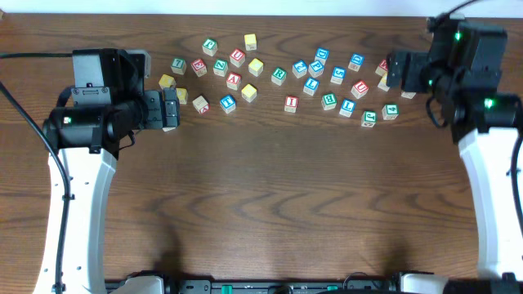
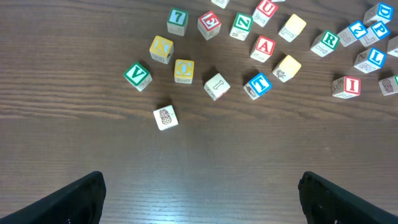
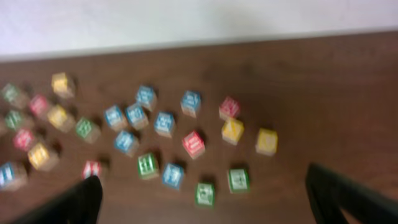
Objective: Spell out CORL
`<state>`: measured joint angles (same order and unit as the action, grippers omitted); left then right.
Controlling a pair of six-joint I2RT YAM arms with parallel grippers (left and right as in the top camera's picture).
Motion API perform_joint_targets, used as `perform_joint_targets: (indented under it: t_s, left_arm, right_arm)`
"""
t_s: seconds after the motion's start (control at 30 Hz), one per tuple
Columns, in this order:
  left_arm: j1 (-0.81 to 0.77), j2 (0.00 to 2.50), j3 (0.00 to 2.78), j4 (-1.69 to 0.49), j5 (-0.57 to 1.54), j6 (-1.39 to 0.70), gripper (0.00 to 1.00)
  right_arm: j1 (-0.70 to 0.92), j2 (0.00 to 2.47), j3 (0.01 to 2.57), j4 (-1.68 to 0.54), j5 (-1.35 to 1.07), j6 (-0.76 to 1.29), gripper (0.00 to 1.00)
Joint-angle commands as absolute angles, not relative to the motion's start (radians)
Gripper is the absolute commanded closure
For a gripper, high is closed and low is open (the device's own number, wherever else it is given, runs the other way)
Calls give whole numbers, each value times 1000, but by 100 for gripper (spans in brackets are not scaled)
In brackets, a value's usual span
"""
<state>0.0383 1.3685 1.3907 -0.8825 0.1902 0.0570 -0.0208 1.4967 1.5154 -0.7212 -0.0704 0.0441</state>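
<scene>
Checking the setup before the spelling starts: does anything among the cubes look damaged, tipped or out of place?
Nothing stands out. The alphabet cubes lie scattered on the table, each flat, none stacked or visibly broken; they are turned at different angles. The left gripper and right gripper are open and empty.

Cubes [image 3: 193,143] are blurred past reading at the right wrist, a top cube [image 2: 220,2] is clipped at the left wrist, and a red cube [image 1: 381,66] is partly covered by the right gripper [image 1: 392,72].
</scene>
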Motion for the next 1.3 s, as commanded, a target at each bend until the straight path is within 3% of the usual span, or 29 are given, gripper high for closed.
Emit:
perform_joint_targets:
  t_s: [0.0,0.37,1.27]
  left_arm:
    - [37,1371,1409,-881,202,70,2]
    - [37,1371,1409,-882,202,70,2]
    - [37,1376,1409,-820,198,6,2]
  right_arm:
    - [-28,1574,1638,-797,-89,-4,1]
    - [-28,1737,1734,-885,-88,-58,1]
    - [-25,1744,1734,-875,-165,-61,1]
